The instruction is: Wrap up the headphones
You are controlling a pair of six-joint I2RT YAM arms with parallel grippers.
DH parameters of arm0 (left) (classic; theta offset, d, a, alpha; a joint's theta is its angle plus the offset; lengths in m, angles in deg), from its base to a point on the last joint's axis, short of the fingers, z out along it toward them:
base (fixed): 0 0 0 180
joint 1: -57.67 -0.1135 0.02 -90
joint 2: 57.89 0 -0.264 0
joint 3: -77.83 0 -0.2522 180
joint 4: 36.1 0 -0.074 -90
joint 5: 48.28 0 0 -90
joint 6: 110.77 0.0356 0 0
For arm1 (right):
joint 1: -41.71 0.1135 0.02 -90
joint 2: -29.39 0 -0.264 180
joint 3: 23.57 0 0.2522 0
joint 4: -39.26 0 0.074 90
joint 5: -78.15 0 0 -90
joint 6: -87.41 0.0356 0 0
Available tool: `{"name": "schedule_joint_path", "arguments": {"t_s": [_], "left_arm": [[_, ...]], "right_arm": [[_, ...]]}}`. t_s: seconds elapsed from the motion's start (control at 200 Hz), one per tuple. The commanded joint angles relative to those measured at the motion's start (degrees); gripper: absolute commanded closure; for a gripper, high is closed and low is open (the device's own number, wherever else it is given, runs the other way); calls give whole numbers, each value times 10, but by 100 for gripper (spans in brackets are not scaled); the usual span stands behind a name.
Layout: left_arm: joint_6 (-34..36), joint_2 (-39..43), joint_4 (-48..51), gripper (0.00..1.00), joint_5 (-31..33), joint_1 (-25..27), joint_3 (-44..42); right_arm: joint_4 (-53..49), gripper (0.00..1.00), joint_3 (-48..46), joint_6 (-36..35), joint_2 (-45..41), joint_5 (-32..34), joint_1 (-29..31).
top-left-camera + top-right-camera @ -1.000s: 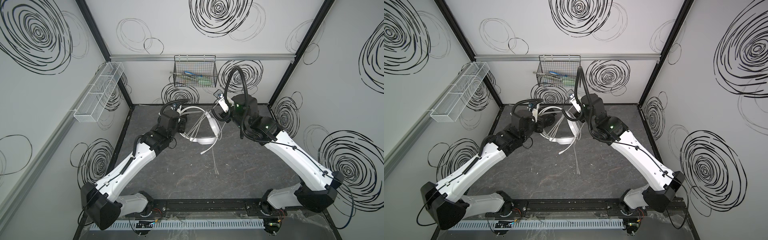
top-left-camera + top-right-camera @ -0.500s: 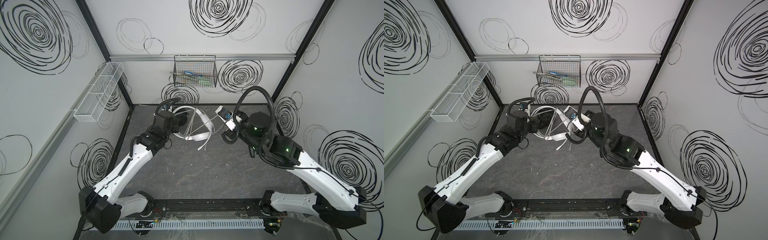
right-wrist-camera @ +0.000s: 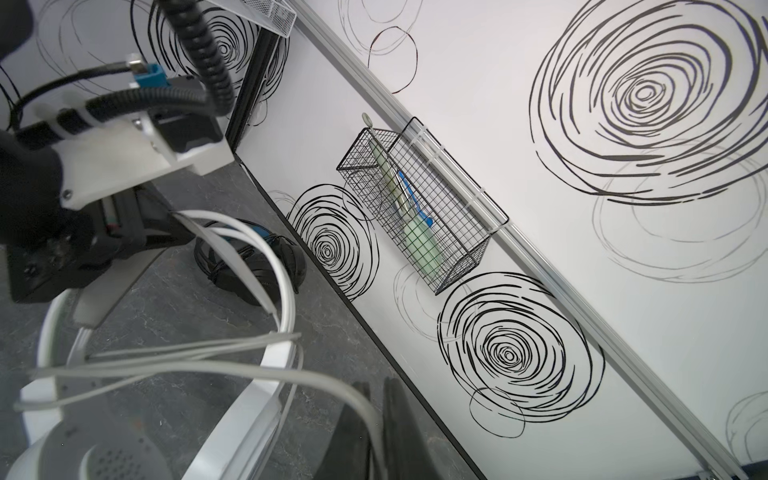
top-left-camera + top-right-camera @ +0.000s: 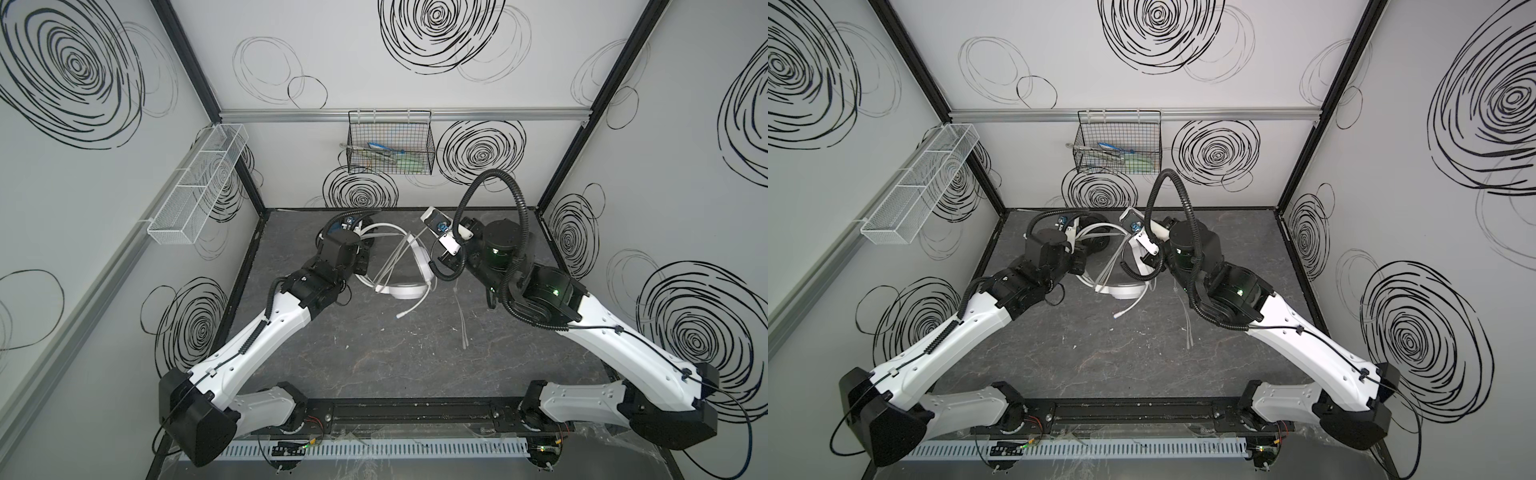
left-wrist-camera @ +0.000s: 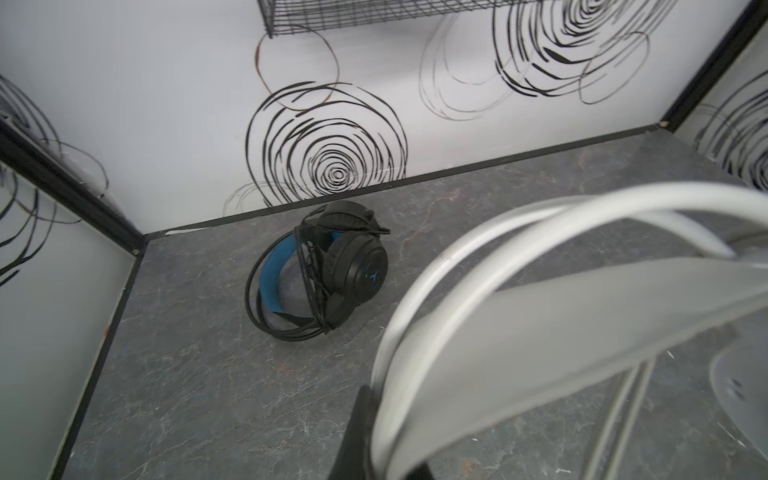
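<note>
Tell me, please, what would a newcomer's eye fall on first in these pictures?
Most likely the white headset, at the far middle of the table, with its white cable in loose loops around it. Next comes the black headset with blue accents, lying near the back wall further to the left, its own cable already wound around it. A black wire basket hangs on the back wall above them.
</note>
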Motion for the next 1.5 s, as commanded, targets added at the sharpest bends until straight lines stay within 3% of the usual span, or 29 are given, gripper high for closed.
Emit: {"name": "schedule_joint_path", "arguments": {"t_s": [0.0, 0.19, 0.38, 0.595, 0.745, 0.886, 0.986, 1.306, 1.496], "left_arm": [[22, 39, -83, 100, -56, 1, -9], [11, 67, -98, 100, -92, -2, -27], [13, 92, -128, 100, -190, -9, -33], [-4, 76, -137, 100, -274, -12, -12], [-2, 59, -126, 100, -275, -10, -2], [-3, 66, -132, 100, -287, -10, -1], [-10, 71, -139, 100, -306, -12, 10], [-156, 83, -250, 100, -379, -8, 19], [-167, 79, -247, 100, -366, 5, 64]], "right_arm": [[50, 88, 37, 15, 17, 7, -36], [68, 88, 35, 124, 20, -58, -152], [86, 86, 10, 195, 26, -132, -222], [113, 82, -23, 193, 9, -188, -226], [135, 82, -39, 181, -9, -196, -226], [103, 84, -35, 187, 4, -155, -232], [102, 83, -59, 206, -3, -172, -241], [161, 75, -133, 246, -33, -250, -241], [195, 71, -165, 286, -40, -320, -240]]}}
